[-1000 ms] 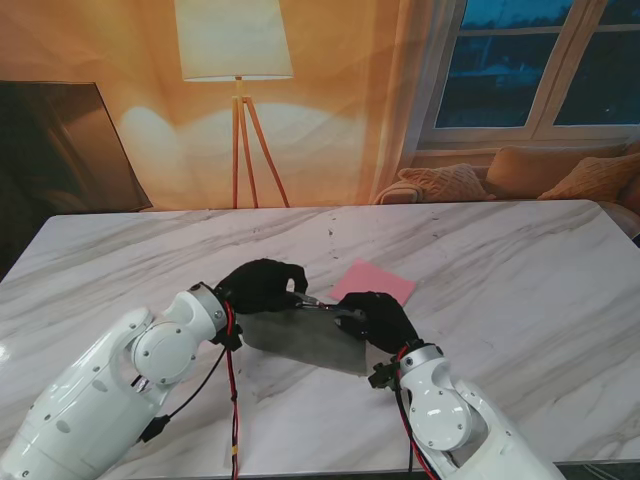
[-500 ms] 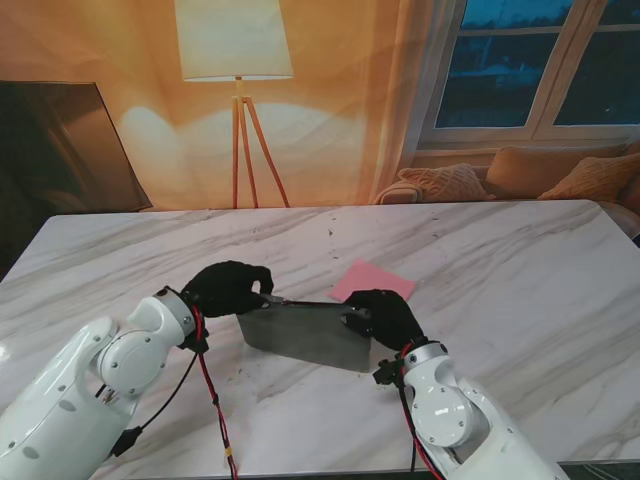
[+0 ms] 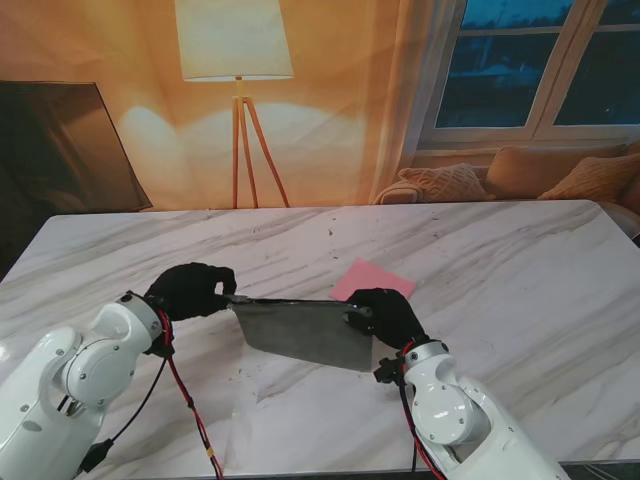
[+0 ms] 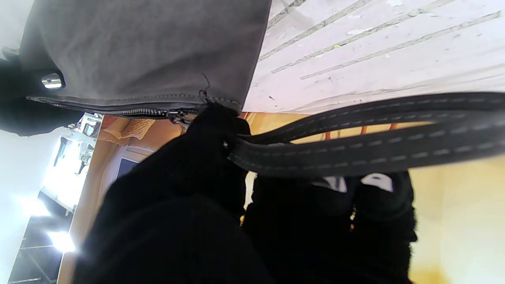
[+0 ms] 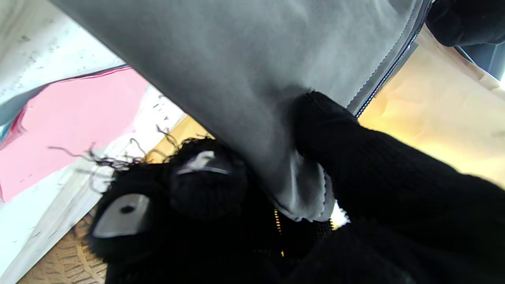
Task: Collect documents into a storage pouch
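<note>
Pouch (image 3: 305,332) looks soft, light — left hand (image 3: 188,289) pinches its zipper end, right hand (image 3: 385,314) grips the other corner.

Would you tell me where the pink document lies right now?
In the stand's view the pink document lies flat on the table, just beyond the right hand.

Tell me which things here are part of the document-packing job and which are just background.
Part of the job:
- grey pouch, held up by both hands
- pink document on the table
- left hand, right hand

Just around:
- floor lamp
- sofa cushions
- window
</note>
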